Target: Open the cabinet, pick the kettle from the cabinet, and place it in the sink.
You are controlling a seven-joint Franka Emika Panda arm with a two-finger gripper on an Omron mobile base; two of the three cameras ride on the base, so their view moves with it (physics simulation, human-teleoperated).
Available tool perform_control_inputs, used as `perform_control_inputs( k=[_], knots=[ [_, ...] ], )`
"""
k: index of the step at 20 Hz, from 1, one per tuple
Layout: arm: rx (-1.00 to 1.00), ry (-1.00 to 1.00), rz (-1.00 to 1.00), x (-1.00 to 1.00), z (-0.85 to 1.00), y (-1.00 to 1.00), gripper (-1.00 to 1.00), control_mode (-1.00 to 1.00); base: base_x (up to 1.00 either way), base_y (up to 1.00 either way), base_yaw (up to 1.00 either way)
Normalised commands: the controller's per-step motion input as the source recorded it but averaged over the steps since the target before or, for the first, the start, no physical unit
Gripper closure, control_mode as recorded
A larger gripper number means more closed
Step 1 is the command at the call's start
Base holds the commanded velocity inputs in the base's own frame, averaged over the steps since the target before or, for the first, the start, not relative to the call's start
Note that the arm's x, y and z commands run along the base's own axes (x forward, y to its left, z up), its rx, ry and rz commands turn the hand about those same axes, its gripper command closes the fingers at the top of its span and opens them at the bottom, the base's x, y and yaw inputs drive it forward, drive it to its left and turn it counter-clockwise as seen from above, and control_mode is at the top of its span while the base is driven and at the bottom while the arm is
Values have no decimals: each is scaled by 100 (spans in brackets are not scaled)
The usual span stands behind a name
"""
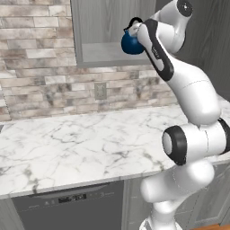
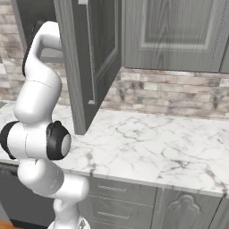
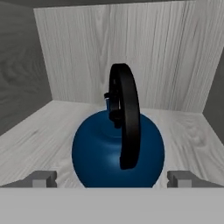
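The small round dark-blue kettle (image 3: 117,153) with its black arched loop handle (image 3: 124,113) sits on the plain grey shelf (image 3: 39,135) inside the grey wood-grain wall cabinet (image 1: 96,27), whose tall recessed-panel door (image 2: 87,58) already hangs wide open over the white marble worktop (image 1: 67,143). In the hand view the kettle lies straight ahead of the gripper (image 3: 112,179), centred between the two dark fingers (image 3: 43,178) — they stand spread as wide as they go, one tip low on each side of the blue body, and nothing is held. Whether the tips touch the kettle cannot be told; they look just clear of it.

What matters most is how the handle lies. The loop is seen almost edge-on (a narrow black arch rising above the body), so its plane runs along the line of approach, away from the hand and toward the back wall (image 3: 131,57), and the fingers open across it. That suits a squeeze on either the handle or the round body, to my eye.

In the left base view the white arm (image 1: 188,90) reaches up into the cabinet mouth, its hand against the kettle's right side. I judge the opening step done and the grasp about to begin — the fingers need only come a little further forward before they shut.
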Motion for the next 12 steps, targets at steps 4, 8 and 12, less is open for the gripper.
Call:
perform_control_inputs(
  k=[4,8,12],
  knots=[
    [0,0,0,42,0,0,-100,-100,0,0,0],
    [0,0,0,39,2,0,-100,-100,0,0,0],
    [0,0,0,29,1,2,-100,-100,0,0,0]
  ],
)
